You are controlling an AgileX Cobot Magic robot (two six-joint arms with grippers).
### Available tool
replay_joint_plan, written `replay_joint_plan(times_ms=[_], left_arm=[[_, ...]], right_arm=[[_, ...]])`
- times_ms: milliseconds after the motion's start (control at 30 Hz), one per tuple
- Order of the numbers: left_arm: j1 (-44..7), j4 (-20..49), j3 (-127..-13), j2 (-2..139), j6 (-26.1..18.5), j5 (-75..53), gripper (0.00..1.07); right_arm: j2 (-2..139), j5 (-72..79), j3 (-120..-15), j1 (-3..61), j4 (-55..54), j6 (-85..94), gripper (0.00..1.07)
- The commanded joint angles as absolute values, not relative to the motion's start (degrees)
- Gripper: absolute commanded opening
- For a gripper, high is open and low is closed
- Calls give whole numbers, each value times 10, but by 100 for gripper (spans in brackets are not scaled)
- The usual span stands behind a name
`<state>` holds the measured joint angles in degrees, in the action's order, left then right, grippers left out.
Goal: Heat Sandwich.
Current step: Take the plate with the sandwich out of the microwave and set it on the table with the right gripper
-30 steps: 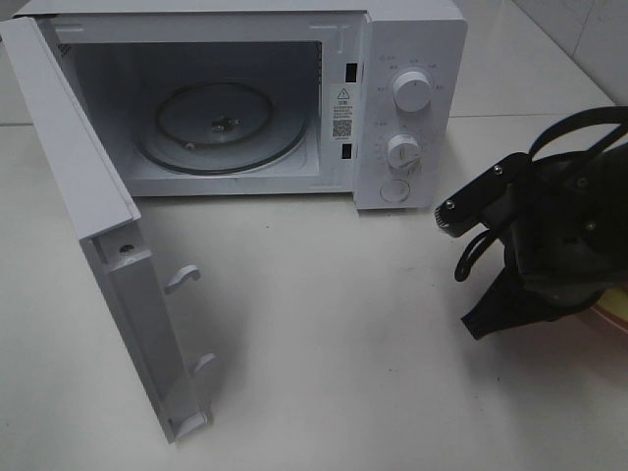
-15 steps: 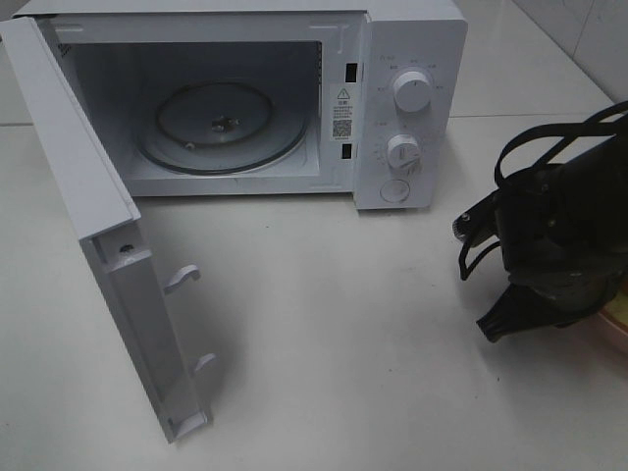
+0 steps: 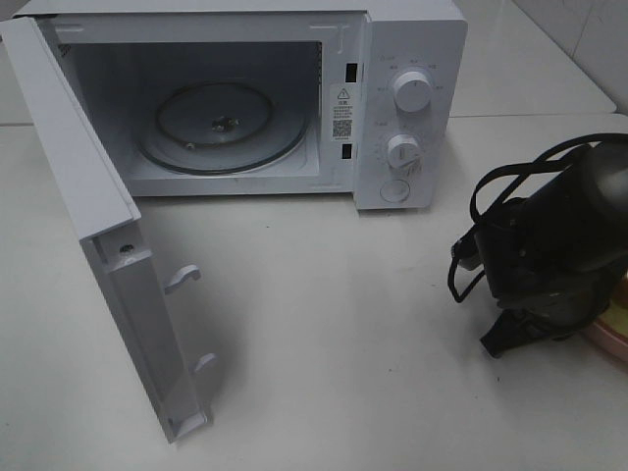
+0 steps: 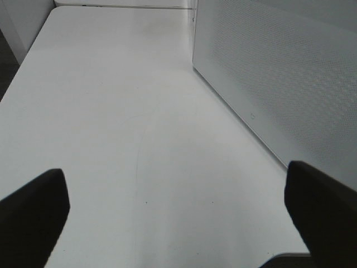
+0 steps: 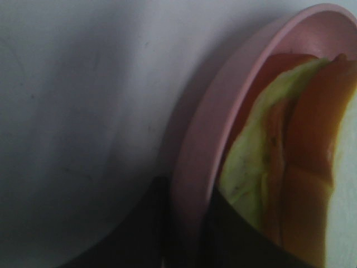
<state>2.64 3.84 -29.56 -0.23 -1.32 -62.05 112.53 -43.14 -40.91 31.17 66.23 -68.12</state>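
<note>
The sandwich (image 5: 290,167) lies on a round pink plate (image 5: 223,111), with tan crust and yellow-green filling showing. In the high view only a sliver of the plate (image 3: 610,340) shows at the right table edge, under my right arm. My right gripper (image 5: 189,226) straddles the plate's rim, with one dark finger outside and one inside, both pressed against it. My left gripper (image 4: 178,223) is open and empty, well above the bare table beside the microwave's side wall (image 4: 279,72). It is out of the high view.
The white microwave (image 3: 412,59) stands at the back with its door (image 3: 98,226) swung wide open to the left. Its glass turntable (image 3: 221,123) holds nothing. My right arm's body and cables (image 3: 549,245) cover the plate.
My right arm has moved right and lowered the plate onto the table, and its wrist has turned. The microwave and door have not moved.
</note>
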Motion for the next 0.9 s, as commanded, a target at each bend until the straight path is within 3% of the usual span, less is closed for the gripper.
replay_joint_plan(times_ms=[33,367,833,900], left_arm=[[28,39,-295,-6,-14,-615,98],[28,39,-295,-6,-14,-615,98],[28,39,-295,-6,-14,-615,98],[28,39,-295,-6,-14,-615,98]], right_arm=[[1137,-435,-418,308,673,-689,19],[1120,-431,-418,310,631,-650,49],[997,-427,-418,310,481,-442,56],[977,-427,-418,310,459,-414,63]])
